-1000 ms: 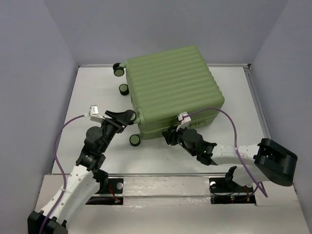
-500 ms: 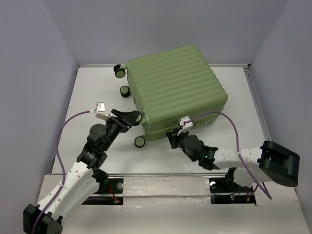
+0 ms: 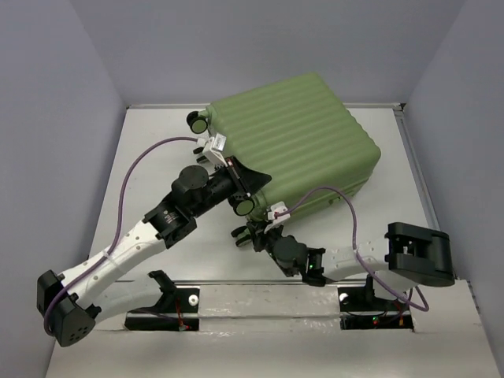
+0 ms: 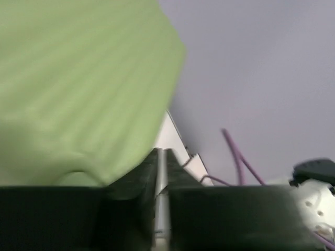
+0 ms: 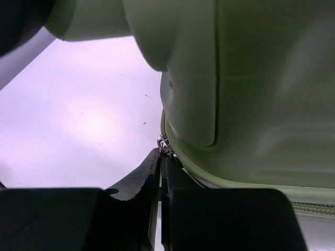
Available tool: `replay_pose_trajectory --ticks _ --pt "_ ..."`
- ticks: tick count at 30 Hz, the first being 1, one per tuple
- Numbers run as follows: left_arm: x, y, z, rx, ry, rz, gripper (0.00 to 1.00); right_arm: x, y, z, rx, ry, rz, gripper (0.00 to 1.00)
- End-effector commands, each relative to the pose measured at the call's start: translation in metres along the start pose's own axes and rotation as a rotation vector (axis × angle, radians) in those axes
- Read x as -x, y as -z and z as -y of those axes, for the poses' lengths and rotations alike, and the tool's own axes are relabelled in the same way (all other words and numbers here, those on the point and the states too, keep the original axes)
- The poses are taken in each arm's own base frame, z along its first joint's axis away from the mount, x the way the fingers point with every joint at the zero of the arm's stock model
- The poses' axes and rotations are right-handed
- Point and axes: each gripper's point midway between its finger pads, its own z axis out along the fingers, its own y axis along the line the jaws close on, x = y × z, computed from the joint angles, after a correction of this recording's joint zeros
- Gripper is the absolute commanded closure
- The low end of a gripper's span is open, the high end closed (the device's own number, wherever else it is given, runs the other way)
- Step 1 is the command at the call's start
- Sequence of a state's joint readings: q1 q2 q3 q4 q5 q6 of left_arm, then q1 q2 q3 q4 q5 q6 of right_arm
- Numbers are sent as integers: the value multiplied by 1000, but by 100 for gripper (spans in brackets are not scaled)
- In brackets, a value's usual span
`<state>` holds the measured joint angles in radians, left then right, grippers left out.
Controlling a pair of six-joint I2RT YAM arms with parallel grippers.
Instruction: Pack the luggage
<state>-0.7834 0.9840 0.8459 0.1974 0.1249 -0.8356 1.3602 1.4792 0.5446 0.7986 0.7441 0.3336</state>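
The luggage is a closed light-green ribbed suitcase lying tilted at the back middle of the table, with a black wheel at its near left corner. My left gripper is shut in the air over its near left corner, with nothing visible between the fingers. The green shell fills the upper left of the left wrist view. My right gripper sits low at the near left corner. In the right wrist view it is shut on the metal zipper pull under the shell.
The white table is boxed in by grey walls at the left, back and right. Another wheel sticks out at the luggage's back left. Purple cables loop over both arms. A metal rail runs along the near edge.
The luggage has swung and tipped toward the back right. My left arm moved up and right over its near left corner and shut. The right gripper slid left along the front edge.
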Motion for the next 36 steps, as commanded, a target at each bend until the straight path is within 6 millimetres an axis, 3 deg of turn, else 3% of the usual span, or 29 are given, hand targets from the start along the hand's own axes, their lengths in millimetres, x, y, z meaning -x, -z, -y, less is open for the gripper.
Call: replay_pose_trajectory --ticks 1,2,3,6,8,10,11,12,13,14,15,16,17,18,19,20,21,22,27,29,30,32,33,36 --pt "0 23 62 -173 32 8 94 111 7 -67 172 -425 409 93" --pt "2 26 64 -179 49 17 94 115 6 -61 148 -473 455 93" --pt "-4 31 69 -199 69 -2 94 105 -2 -56 101 -455 477 93" --pt "-15 36 69 -206 91 -27 94 110 -19 -53 7 -514 530 93" --pt "-16 36 62 -171 85 -23 94 110 -34 -61 -5 -546 545 93" --pt "0 43 63 -139 5 31 94 108 -33 -66 34 -559 538 93" --pt "10 47 62 -109 -30 58 94 97 -30 -58 22 -529 515 93" --pt "35 57 64 -53 -65 134 94 93 -24 -51 1 -519 504 93" --pt "46 63 61 -13 -151 164 87 80 -12 -31 -22 -495 471 93" --pt "67 73 71 5 -189 214 76 63 -8 -20 -36 -476 438 93" --pt "73 78 49 125 -233 222 66 70 3 -11 -30 -508 442 93" --pt "80 83 42 175 -266 232 45 66 11 -3 -25 -504 428 90" --pt "84 88 37 211 -329 228 34 61 18 3 -8 -492 407 66" --pt "85 92 26 263 -367 211 16 48 29 8 31 -426 343 32" --pt "85 93 19 293 -395 193 12 57 37 7 71 -484 351 32" --pt "77 92 4 347 -448 131 8 23 37 10 63 -389 211 12" --pt "73 91 -5 377 -467 102 6 19 39 7 59 -396 155 8" --pt "74 91 -16 410 -480 88 6 0 46 21 -17 -350 29 7" --pt "44 77 -51 378 -509 -101 9 14 67 60 -165 -351 -41 11" --pt "28 71 -59 334 -504 -178 10 22 74 85 -210 -361 -49 15" --pt "25 71 -62 336 -514 -197 11 15 80 99 -247 -352 -70 26" --pt "22 70 -70 358 -529 -220 11 16 83 114 -272 -367 -70 38" --pt "24 72 -80 405 -546 -216 10 19 88 129 -293 -393 -73 62" --pt "28 75 -100 485 -571 -213 10 22 89 153 -356 -414 -62 76"
